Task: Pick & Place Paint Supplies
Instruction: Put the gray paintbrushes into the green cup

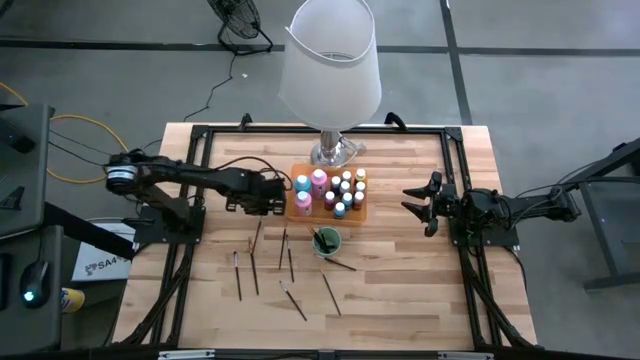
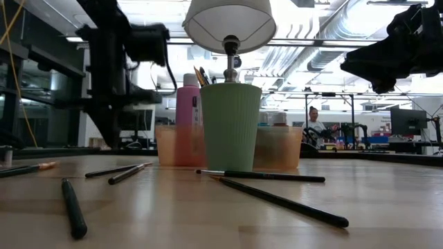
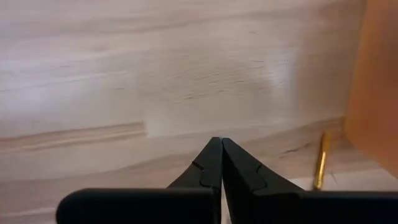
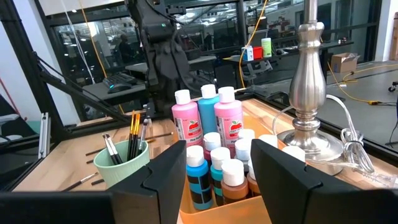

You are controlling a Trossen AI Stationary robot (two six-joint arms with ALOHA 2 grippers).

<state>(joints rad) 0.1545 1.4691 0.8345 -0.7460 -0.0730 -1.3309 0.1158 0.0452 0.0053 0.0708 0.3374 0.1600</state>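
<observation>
— While we look down on the table [image 1: 400, 290], where do our grippers stand?

— Our left gripper [image 3: 221, 146] is low over bare wood just beside the orange tray [image 1: 362, 212], fingers pressed together on nothing. Our right gripper [image 1: 418, 202] hangs well right of the tray, fingers apart, empty.

— And the supplies?

— We see bottles [image 4: 211, 118] upright in the tray, some brushes [image 4: 127, 143] standing in the green cup [image 2: 230, 128], and others [image 1: 256, 272] lying loose on the wood nearby.

bottles [image 1: 338, 192]: upright in orange tray | brushes [image 1: 290, 265]: loose on table; some in green cup [image 1: 326, 241]
</observation>
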